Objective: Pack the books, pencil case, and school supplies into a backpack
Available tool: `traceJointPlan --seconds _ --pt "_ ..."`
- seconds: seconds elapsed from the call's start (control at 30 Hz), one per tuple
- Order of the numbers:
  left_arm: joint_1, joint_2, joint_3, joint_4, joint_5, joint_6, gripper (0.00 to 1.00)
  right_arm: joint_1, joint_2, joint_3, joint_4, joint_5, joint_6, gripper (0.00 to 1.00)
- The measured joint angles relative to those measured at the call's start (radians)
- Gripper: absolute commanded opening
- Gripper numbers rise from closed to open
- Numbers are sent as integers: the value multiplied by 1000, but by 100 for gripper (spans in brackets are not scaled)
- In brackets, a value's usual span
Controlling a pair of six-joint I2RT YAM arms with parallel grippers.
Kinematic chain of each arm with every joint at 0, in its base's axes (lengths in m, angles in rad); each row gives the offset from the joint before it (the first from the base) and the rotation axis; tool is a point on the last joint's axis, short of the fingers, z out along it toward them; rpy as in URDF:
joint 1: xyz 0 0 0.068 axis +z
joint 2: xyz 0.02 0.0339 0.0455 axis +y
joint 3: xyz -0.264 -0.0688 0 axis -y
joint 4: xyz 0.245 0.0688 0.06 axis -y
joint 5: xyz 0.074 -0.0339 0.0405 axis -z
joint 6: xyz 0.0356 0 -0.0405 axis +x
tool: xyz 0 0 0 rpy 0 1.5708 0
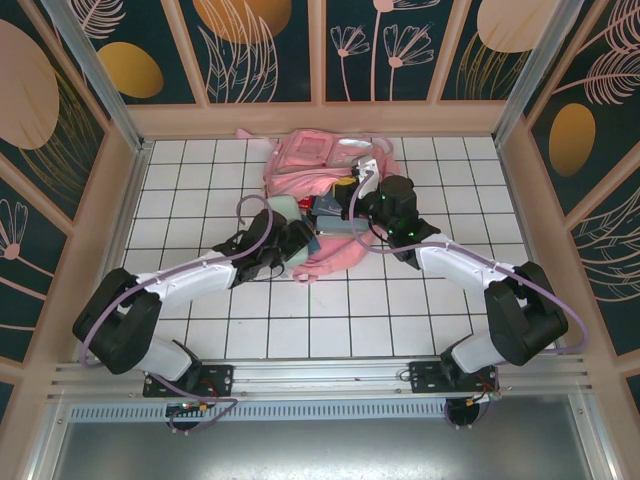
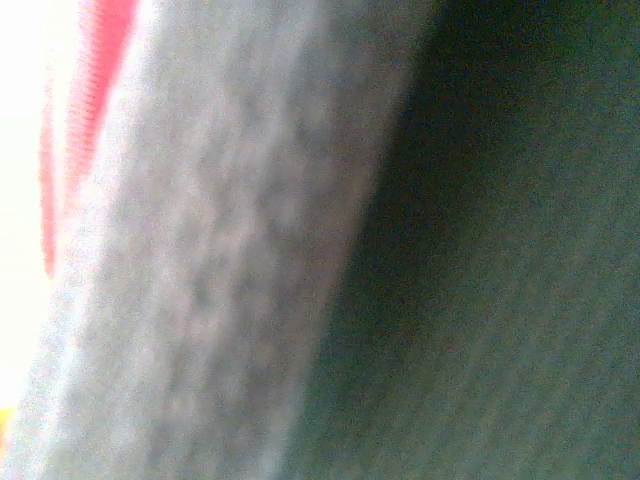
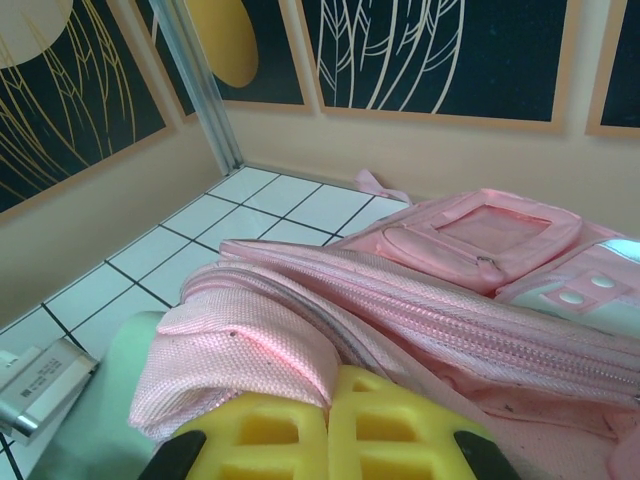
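The pink backpack (image 1: 322, 160) lies at the back middle of the tiled table, its mouth facing the arms. My right gripper (image 3: 328, 405) is shut on the pink fabric rim of that mouth (image 3: 250, 340), lifting it; from above it sits at the right of the mouth (image 1: 360, 200). Dark books (image 1: 330, 215) lie in the opening. My left gripper (image 1: 292, 240) is at the mouth's left side, and a pale green case sticks out on both sides of its fingers. The left wrist view is a blur of a grey and dark teal surface (image 2: 480, 260) pressed close.
The pale green case (image 3: 110, 390) shows just left of the held rim. A small white and grey part of my left gripper shows beyond it. Wooden walls and a metal post (image 3: 200, 80) ring the table.
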Motion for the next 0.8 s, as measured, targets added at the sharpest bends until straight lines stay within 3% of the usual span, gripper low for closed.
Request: traceJointPlan --seconds 0.43,0.8 --pt "-31 107 117 7 34 3 60 3 0 0 0 0 -8 0" --pt "47 265 337 -106 -10 138 65 6 0 4 0 -1 -11 0"
